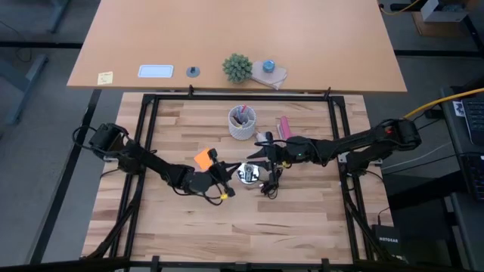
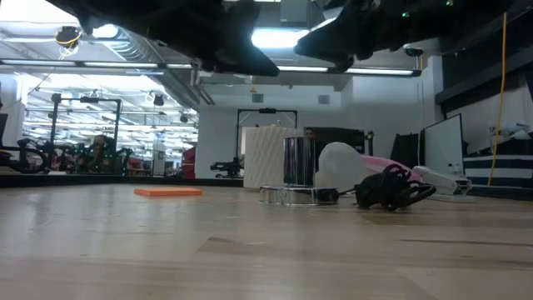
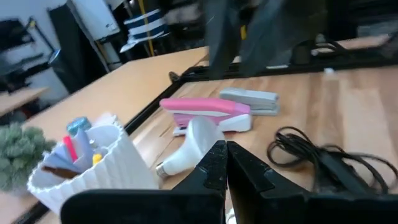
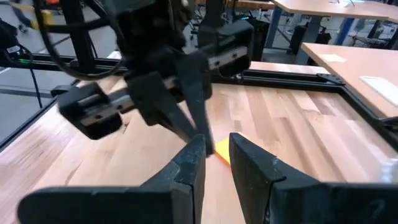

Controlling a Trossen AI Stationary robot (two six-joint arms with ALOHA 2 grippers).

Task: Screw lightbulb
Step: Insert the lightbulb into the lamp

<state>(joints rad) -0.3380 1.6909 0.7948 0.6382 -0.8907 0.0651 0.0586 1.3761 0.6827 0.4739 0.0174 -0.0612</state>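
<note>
The white lightbulb lies on its side on the wooden table, its narrow grey base toward the white cup of pens; the low view shows the lightbulb behind the fitting. The round silvery fitting stands upright on the table with its black cord bunched beside it. My left gripper hovers just left of the fitting, shut and holding nothing; its fingertips are pressed together. My right gripper hovers above the fitting's far side, its fingers slightly apart with nothing between them.
A pink stapler and a grey one lie beyond the bulb. An orange sticky note lies left of the fitting. The black frame rail bounds the table's far side.
</note>
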